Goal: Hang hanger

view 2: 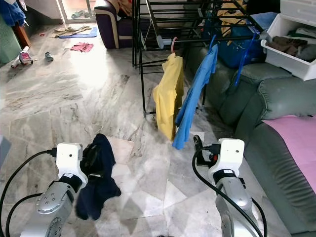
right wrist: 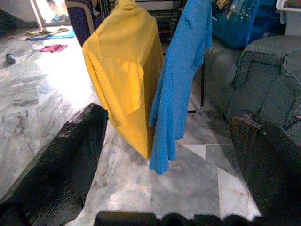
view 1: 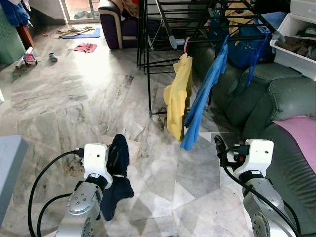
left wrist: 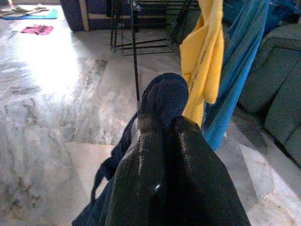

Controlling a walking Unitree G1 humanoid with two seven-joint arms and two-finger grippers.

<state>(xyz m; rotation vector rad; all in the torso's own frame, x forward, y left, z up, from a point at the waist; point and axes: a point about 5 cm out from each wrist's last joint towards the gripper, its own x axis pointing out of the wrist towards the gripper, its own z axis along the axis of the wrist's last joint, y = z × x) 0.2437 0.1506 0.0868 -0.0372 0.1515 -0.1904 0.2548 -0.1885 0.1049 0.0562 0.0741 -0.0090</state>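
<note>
The left claw (left wrist: 160,141) is closed, its two black fingers pinched together on a dark navy garment (view 1: 117,173) that droops from it toward the marble floor (view 1: 64,108). No hanger can be made out in that bundle; if one is inside, the cloth hides it. The right claw (right wrist: 169,155) is empty, its fingers spread wide apart and pointing at the clothes ahead.

Beyond both claws stands a black drying rack (view 1: 197,19). Two garments hang from its near edge: a yellow shirt (view 1: 177,96) on a pink hanger hook (view 1: 186,45), and just beside it a blue shirt (view 1: 205,96). A grey-green sofa (view 1: 276,98) sits ahead and to the robot's right, with a pink cushion (view 1: 298,131) on it and a white bin (view 1: 296,42) of clothes on its back.

Risks, as judgement: the rack rails are well above the held garment, so the lift is long, and the loose cloth could slip from the pinch or snag on the yellow shirt. Approaching close could brush the hanging shirts and knock them down.

Count: two claws, one held garment, two hung shirts, one rack, two visible hanger hooks. Several small items lie scattered on the far floor.
</note>
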